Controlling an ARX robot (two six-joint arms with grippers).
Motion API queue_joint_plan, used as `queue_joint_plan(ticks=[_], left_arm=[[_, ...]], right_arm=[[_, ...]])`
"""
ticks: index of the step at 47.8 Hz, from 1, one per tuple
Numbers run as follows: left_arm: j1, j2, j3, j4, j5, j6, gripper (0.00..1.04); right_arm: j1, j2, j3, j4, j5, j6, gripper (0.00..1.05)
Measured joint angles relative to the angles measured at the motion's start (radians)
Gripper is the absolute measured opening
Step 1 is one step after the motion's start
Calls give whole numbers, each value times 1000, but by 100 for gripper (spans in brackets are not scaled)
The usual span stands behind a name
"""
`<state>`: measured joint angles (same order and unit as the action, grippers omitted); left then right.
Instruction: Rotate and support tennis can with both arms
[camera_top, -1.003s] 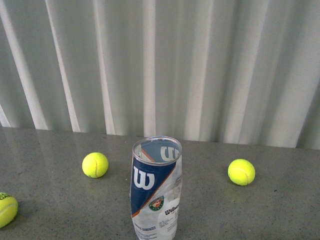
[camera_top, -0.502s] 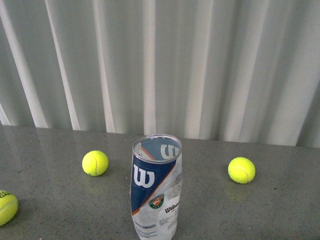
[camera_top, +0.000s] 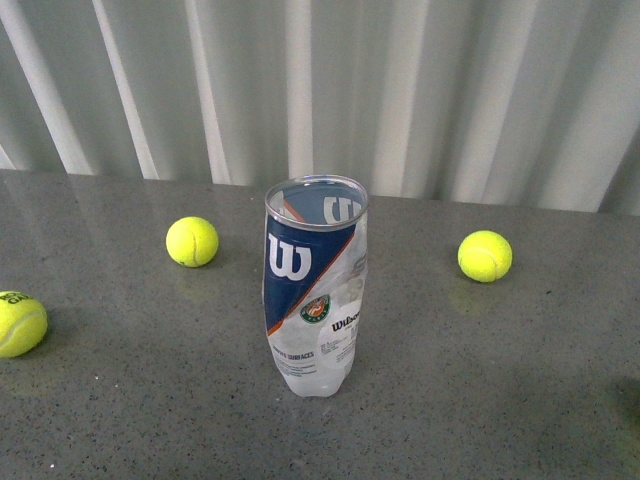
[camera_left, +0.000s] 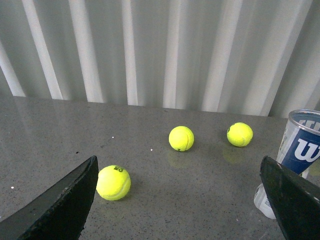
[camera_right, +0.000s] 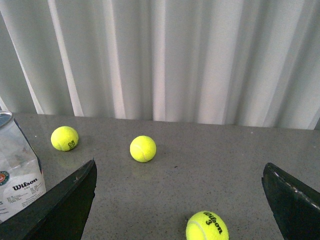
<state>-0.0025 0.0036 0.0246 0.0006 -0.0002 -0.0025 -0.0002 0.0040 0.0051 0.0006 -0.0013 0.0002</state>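
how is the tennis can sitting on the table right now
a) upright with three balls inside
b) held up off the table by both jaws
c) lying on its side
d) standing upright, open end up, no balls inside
d: the tennis can stands upright on the table, open rim up, with no balls visible inside.

The tennis can (camera_top: 315, 285) is standing upright mid-worktop (camera_top: 480, 400), with bare surface lying open on both its sides. Two balls (camera_top: 192, 241) (camera_top: 485, 256) are sitting well apart behind it, another (camera_top: 20, 323) far left.
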Motion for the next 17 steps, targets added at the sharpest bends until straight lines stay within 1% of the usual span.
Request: queue_joint_plan(ticks=[17], left_arm=[[0, 0, 0, 0, 0, 0, 98]], right_arm=[[0, 0, 0, 0, 0, 0, 98]])
